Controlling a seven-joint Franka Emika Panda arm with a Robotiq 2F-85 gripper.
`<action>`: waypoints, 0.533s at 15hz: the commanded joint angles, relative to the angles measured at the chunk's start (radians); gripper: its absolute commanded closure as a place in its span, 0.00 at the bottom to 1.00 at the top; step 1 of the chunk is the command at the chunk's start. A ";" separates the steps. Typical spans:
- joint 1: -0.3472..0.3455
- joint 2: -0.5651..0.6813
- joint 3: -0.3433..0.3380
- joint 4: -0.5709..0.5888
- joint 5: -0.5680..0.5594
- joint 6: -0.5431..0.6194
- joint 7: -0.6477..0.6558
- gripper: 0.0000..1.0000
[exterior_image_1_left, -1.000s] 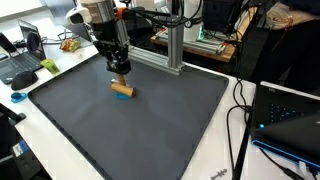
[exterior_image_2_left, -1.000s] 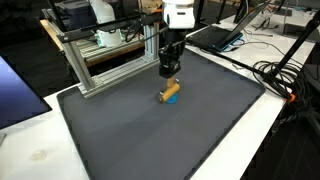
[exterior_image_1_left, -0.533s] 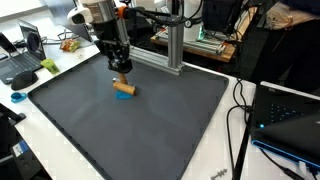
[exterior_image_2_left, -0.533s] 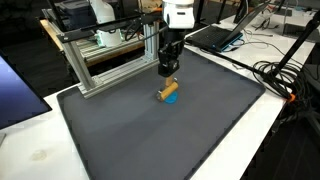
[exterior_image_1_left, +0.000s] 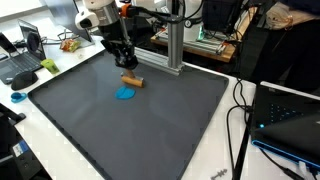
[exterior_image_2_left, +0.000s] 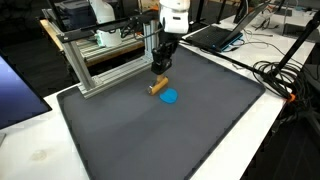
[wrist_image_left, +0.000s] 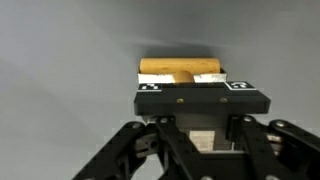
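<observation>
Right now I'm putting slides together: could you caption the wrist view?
Gripper holding a wooden roller by its handle, with a plain gray mat beyond.

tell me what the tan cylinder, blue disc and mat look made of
The tan cylinder looks like bare wood, matte and pale. The blue disc may be plastic or foam: flat, even colour, unclear which. The mat seems rubber or fabric, dark grey with no glare.
</observation>
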 joint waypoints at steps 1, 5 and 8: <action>0.009 0.011 0.009 -0.041 0.011 -0.020 0.021 0.78; 0.004 -0.047 0.009 -0.044 0.038 -0.037 0.051 0.78; -0.003 -0.074 0.023 -0.039 0.094 -0.035 0.036 0.78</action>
